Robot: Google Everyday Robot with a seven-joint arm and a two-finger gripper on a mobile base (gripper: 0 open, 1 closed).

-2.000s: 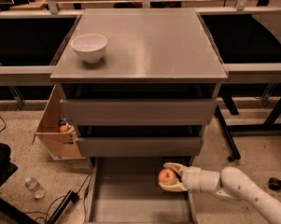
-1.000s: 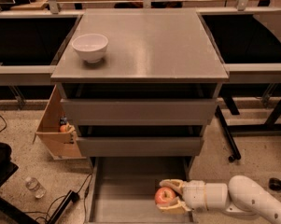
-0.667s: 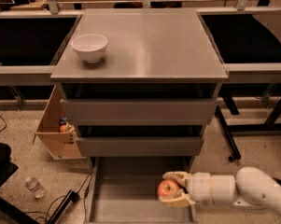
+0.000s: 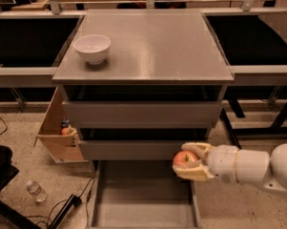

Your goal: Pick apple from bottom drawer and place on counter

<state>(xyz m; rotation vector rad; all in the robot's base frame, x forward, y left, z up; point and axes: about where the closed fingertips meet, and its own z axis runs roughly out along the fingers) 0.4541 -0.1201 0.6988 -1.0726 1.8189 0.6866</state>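
The counter was the biggest thing in shot, a flat grey slab topping the cabinet. Most of it was free for a landing spot. Under it were two grey drawers, and at the bottom the bottom drawer was pulled right out, floor bare.

The white arm stretched in from the right edge, low down. A white bowl sat toward the counter's left side.

The gripper hung just above the bottom drawer's right wall, level with the right end of the lower drawer front. Its two fingers were pinching the apple, one above and one below. So the apple was off the drawer floor, clamped in the pincer, and well below the counter.

What I'd worry about from here:

- Going straight up looked risky to me. The drawer fronts and the counter's edge sat right above and beside the gripper, so a knock there could jar the apple loose. Backing out first seems safer.
- It's a round, smooth fruit held at two spots, so a fast swing could squirt it out onto the floor.
- On a slick flat top, it could roll off when released, or bump the bowl if set down too far left.
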